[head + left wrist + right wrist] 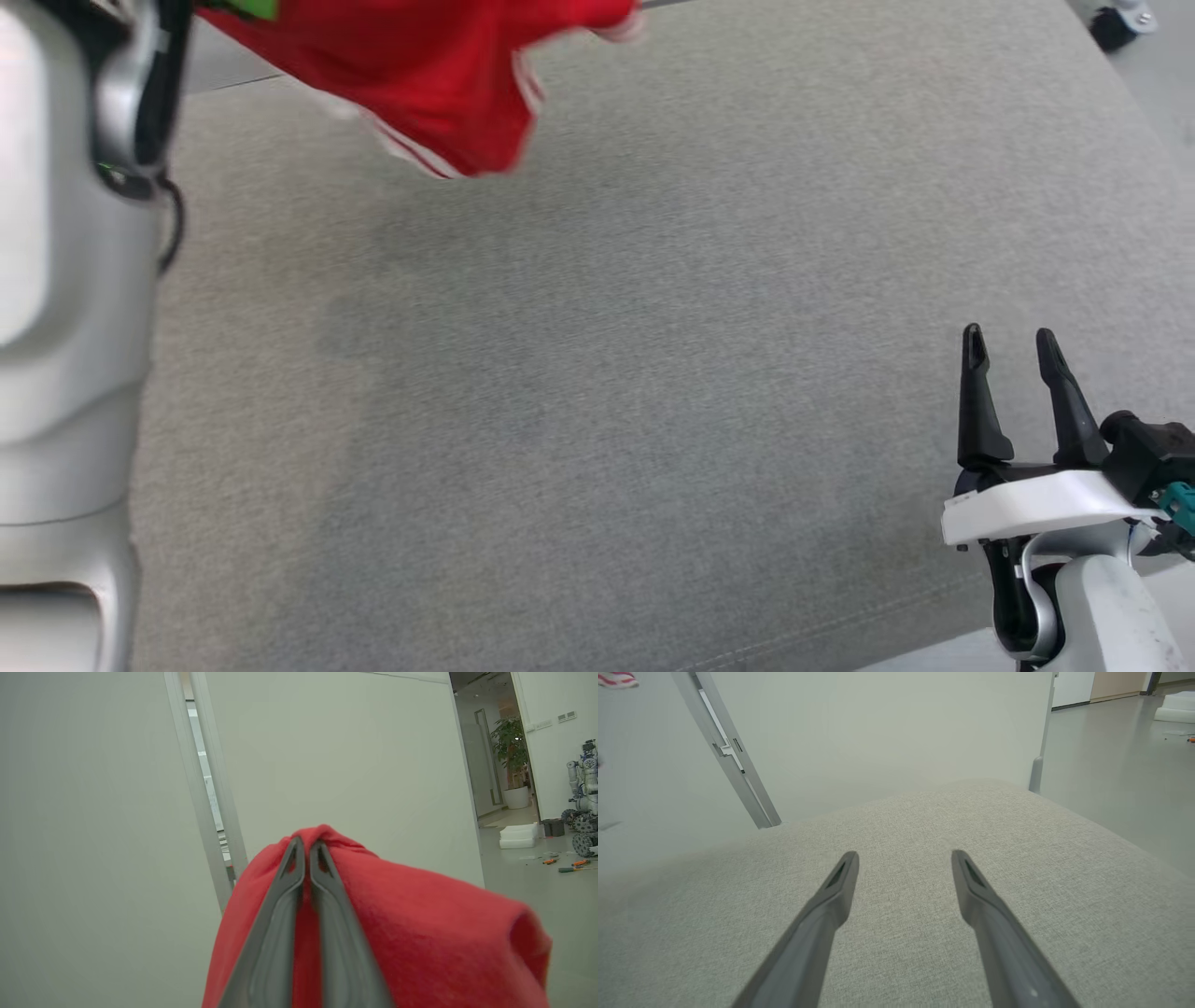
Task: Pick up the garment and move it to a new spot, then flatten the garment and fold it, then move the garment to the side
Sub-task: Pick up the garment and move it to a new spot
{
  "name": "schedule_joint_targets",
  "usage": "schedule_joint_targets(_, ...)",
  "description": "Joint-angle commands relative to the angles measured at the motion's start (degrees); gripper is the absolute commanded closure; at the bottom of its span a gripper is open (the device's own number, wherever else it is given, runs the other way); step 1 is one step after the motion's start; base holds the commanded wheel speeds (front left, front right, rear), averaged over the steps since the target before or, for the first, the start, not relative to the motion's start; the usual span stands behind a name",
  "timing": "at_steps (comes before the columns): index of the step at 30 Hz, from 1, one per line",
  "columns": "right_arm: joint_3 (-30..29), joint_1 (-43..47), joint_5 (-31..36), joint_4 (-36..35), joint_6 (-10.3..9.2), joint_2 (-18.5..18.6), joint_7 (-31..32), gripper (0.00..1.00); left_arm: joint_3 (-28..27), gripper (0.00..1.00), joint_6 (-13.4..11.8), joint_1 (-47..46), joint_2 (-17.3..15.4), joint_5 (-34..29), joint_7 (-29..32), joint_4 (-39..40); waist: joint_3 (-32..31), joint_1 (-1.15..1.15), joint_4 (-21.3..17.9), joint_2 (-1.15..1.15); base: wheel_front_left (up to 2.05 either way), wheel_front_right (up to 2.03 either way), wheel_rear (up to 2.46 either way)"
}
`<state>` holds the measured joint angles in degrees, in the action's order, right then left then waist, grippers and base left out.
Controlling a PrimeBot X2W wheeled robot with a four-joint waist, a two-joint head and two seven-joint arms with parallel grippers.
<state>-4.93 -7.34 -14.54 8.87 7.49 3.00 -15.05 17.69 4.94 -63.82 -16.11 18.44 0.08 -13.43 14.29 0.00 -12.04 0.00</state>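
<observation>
The garment (439,65) is red with white stripes and hangs in the air over the far left of the grey cushioned surface (653,373), blurred. In the left wrist view my left gripper (307,847) is shut on a fold of the red garment (420,933), which drapes over both fingers. A striped bit of the garment (616,679) shows at the top left of the right wrist view. My right gripper (1010,345) stands open low at the right, over the bare surface, nothing between its fingers (840,882).
My pale left forearm (65,327) fills the left edge of the head view. A white partition wall (878,732) with a grey post stands behind the surface. Grey floor lies to the right, with a castor (1120,23), another robot (581,802) and scattered tools further off.
</observation>
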Motion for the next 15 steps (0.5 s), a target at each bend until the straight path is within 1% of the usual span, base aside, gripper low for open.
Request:
schedule_joint_targets(1, 0.27, -0.39, -0.65, 0.02, 0.0, -0.02, -0.18, 0.0, 0.62, 1.0, 0.04, 2.09, 0.53, 0.31, -0.58, -0.76, 0.48, 0.0, -3.07, 0.0, 0.0, 0.0, 0.0)
schedule_joint_targets(4, 0.53, -0.55, -0.81, 0.11, 0.0, -0.1, -0.19, 0.0, 2.29, 1.0, -0.02, 5.17, 2.5, 0.96, -1.62, -2.42, 0.95, 0.0, -4.08, 0.0, 0.0, 0.0, 0.0)
schedule_joint_targets(9, 1.14, -0.91, -1.57, 0.43, 0.0, -0.11, -0.19, 0.0, 4.47, 1.0, -0.58, 12.92, 5.57, 1.91, -4.8, -6.87, 1.4, 0.0, -5.15, 0.0, 0.0, 0.0, 0.0)
schedule_joint_targets(15, 1.03, -0.93, -1.27, 0.88, 0.0, -0.11, -0.19, 0.0, 7.45, 1.0, -0.74, 22.58, 9.13, 3.35, -8.98, -13.74, 0.92, 0.0, -5.0, 0.0, 0.0, 0.0, 0.0)
